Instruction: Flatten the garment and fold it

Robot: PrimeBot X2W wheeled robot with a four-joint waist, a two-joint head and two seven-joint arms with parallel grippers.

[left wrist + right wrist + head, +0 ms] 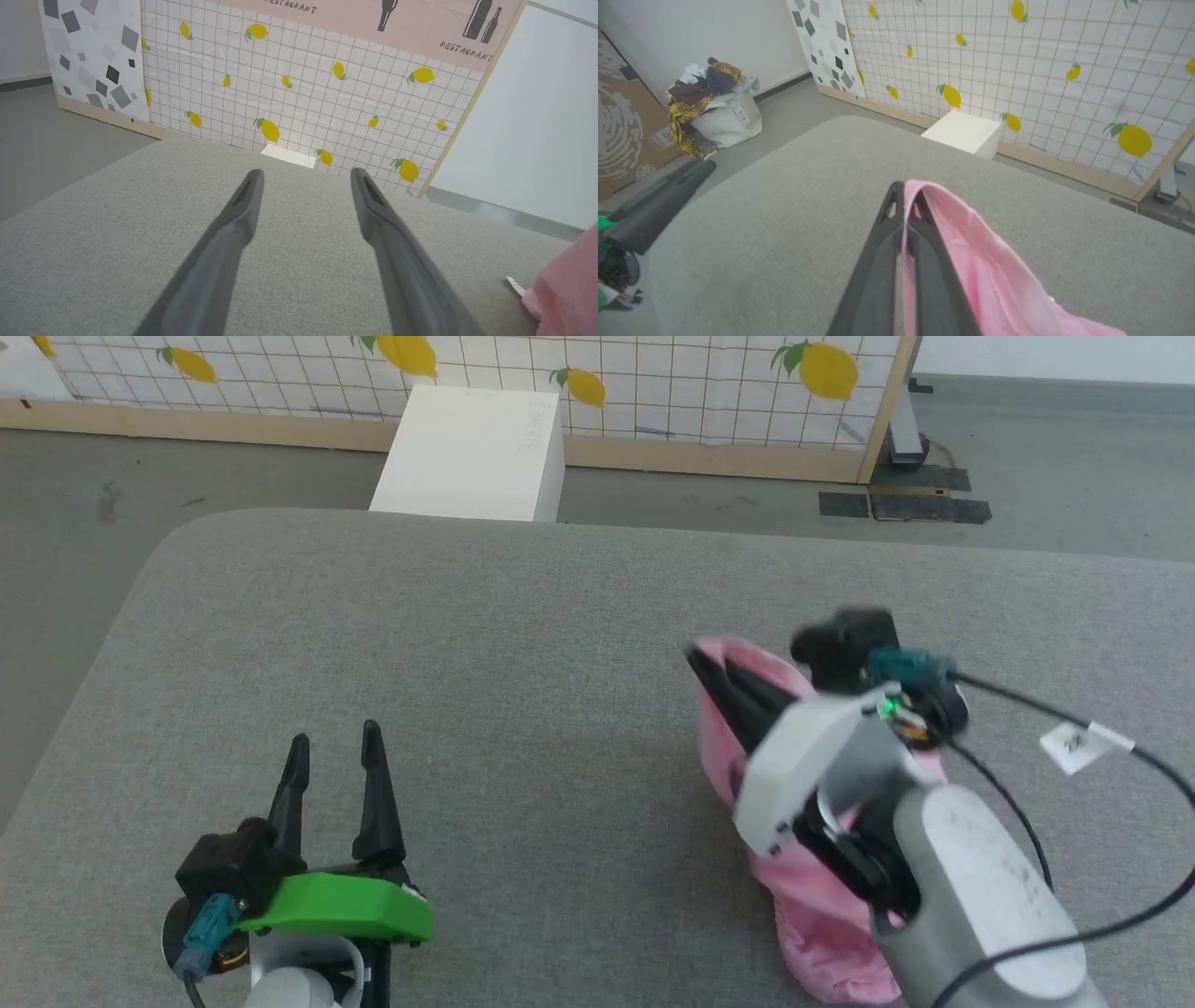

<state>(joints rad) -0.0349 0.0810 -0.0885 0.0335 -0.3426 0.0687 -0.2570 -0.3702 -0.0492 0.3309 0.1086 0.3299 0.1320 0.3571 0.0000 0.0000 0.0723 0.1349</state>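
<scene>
The light pink garment hangs bunched from my right gripper, which is shut on a fold of its edge, lifted off the grey padded surface at the right. In the right wrist view the pink garment drapes over the closed gripper and trails down to the right. My left gripper hangs above the surface at the lower left, open and holding nothing. In the left wrist view its gripper stands apart over bare grey fabric, with the garment and a small white tag at the right edge.
A white box stands on the floor beyond the surface's far edge, in front of a lemon-patterned panel. A bag of mixed clothes sits on the floor far off. A black cable with a white label loops beside my right wrist.
</scene>
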